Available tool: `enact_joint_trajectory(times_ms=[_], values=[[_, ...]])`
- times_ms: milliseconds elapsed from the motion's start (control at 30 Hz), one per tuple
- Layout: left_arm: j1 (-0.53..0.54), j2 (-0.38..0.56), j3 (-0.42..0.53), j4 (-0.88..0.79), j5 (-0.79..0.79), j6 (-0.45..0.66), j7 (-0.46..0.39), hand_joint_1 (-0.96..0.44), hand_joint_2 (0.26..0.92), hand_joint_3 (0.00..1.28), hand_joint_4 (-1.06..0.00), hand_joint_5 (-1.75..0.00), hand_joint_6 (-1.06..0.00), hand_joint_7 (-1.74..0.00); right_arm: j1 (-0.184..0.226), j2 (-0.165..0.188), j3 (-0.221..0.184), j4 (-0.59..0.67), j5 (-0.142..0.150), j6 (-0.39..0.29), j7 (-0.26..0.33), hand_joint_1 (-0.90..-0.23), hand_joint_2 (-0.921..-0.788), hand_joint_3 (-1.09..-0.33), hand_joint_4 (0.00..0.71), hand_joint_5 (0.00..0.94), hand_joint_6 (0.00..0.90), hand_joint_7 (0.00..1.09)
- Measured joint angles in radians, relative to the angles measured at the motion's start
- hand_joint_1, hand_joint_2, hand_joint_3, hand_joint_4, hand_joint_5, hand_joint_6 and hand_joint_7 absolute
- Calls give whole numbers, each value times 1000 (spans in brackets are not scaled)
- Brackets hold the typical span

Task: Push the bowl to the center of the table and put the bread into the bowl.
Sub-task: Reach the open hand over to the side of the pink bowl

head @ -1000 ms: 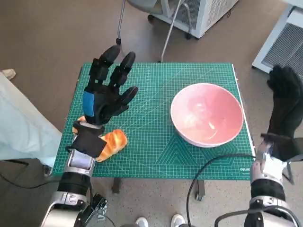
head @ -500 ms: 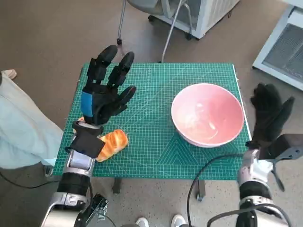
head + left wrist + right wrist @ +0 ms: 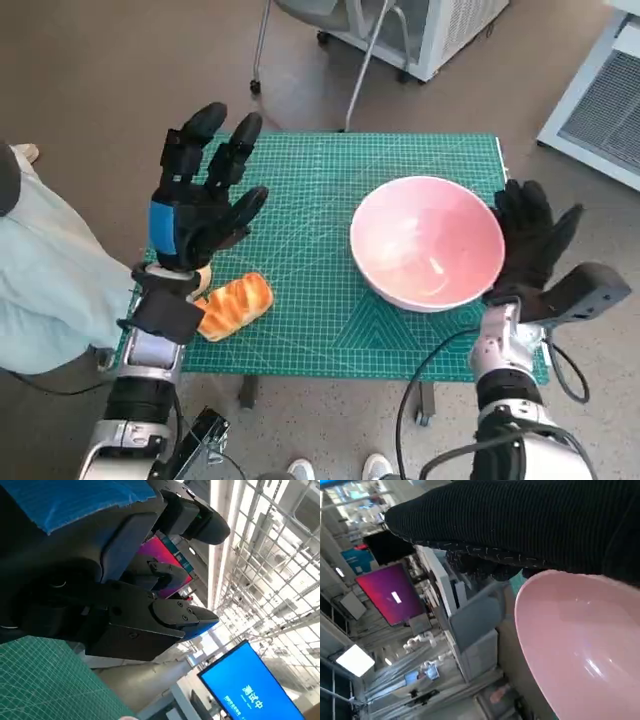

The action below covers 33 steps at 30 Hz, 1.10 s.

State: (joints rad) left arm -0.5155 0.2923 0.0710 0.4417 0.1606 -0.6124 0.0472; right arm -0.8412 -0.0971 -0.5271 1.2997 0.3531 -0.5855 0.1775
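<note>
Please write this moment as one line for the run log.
phase: pushing bowl | right robot hand: open, against pink bowl rim | left robot hand: open, raised | bread: on green mat

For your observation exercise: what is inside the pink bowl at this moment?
Nothing: the pink bowl shows only its glossy inner surface with light reflections. The bread lies on the green mat, partly covered by the left hand. The right hand is beside the bowl's rim.
</note>
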Motion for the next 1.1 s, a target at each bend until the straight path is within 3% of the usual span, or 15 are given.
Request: enact_joint_trajectory(times_ms=[167, 300, 400, 667, 900, 1100], values=[[38, 4, 13, -91, 0, 60, 1, 4, 800, 471, -110, -616, -44, -953, -29, 32, -9, 4, 1, 18, -16, -339, -887, -670, 334, 7, 207, 614], [64, 5, 22, -148, 1, 99, 4, 26, 761, 547, -69, -687, -25, -991, -57, 54, -13, 8, 0, 34, -35, -332, -871, -704, 360, 14, 193, 669], [84, 6, 28, -186, 3, 126, 7, 36, 747, 576, -57, -706, -20, -1004, -78, 71, -15, 9, -1, 42, -49, -331, -869, -709, 378, 20, 194, 685], [120, 6, 36, -246, 21, 172, 16, 38, 720, 629, -39, -733, -7, -1026, -119, 100, -14, 10, -5, 68, -73, -351, -889, -673, 381, 11, 180, 756], [142, 6, 44, -274, 22, 182, 24, 18, 705, 652, -45, -718, -12, -1012, -134, 112, -8, 14, -10, 90, -89, -362, -894, -662, 375, 5, 172, 754], [154, 6, 53, -281, 23, 191, 24, 11, 701, 660, -56, -689, -19, -990, -145, 112, 5, 18, -36, 112, -98, -370, -895, -666, 373, 2, 179, 721]])
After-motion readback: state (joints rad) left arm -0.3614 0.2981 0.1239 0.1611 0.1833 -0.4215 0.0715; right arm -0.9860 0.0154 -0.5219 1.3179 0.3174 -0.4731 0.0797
